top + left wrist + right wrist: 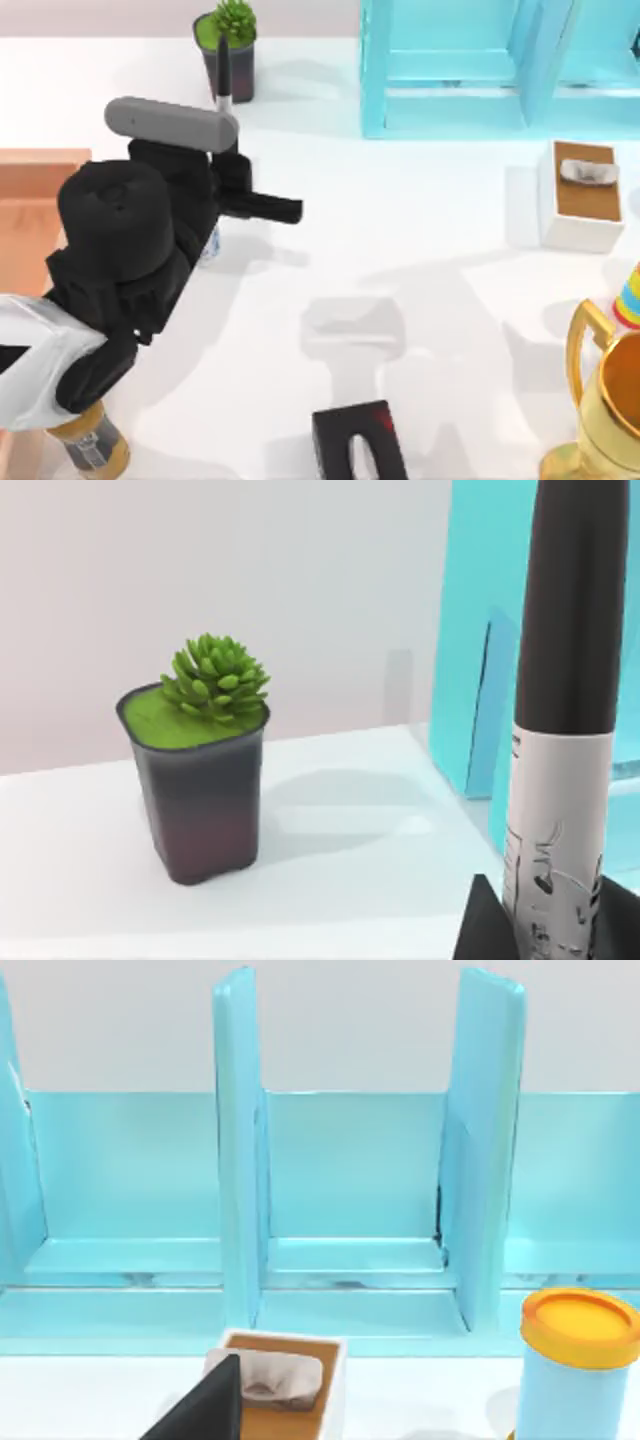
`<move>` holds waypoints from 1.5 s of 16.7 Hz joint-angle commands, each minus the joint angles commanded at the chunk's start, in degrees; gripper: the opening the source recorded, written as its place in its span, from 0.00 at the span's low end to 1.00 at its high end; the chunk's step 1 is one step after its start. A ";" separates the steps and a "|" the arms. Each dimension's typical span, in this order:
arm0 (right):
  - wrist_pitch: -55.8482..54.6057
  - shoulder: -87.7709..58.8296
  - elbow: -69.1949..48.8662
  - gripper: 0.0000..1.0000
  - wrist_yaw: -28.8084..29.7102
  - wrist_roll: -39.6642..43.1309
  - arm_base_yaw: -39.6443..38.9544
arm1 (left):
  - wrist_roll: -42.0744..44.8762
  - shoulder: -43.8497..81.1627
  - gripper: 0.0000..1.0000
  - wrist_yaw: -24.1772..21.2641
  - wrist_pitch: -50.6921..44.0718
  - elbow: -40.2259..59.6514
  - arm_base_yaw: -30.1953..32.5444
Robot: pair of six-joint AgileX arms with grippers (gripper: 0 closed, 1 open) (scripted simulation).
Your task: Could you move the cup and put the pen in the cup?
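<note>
Here, near the worktop's (420,250) front edge, a dark block with a red mark sits at the middle; the right pincer is out of the top view, off to the right, and whether its fingers are apart or together I cannot tell. At the front left corner stands a jar (92,445) with a dark label, partly under the left arm, and at the front right corner a gold trophy (605,410).

Further in, the left arm covers the worktop's left side, and the left pincer (222,160) is clamped on the pen (223,80). The left wrist view shows the pen (560,730) upright between dark fingers (480,925), black above and with a pale printed band below. Just beneath the arm, a sliver of the cup (209,248) peeks out, white with blue, standing on the worktop left of centre.

Along the left edge lies an orange-brown board (30,215). Near the right edge is a white tissue box (582,195) with a brown top.

At the back edge a dark pot holding a green plant (228,50) stands left of centre, the pen's tip overlapping it from above. To its right rises a light blue shelf (480,65) with upright dividers; a blue container with an orange lid (575,1365) stands before it in the right wrist view.
</note>
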State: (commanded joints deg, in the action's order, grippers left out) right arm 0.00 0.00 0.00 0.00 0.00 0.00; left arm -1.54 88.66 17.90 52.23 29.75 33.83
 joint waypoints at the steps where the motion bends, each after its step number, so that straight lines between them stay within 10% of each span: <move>1: 0.00 0.00 0.00 1.00 0.00 0.00 0.00 | 1.15 -1.14 0.00 0.20 4.76 -2.55 -0.52; 7: 0.00 0.00 0.00 1.00 0.00 0.00 0.00 | 5.67 -5.51 0.00 0.94 22.84 -12.24 -2.57; 25: 0.00 0.00 0.00 1.00 0.00 0.00 0.00 | 7.86 2.55 0.00 -3.81 31.59 -6.37 -2.68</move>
State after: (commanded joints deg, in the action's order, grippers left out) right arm 0.00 0.00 0.00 0.00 0.00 0.00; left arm 6.31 91.21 14.09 83.82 23.39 31.15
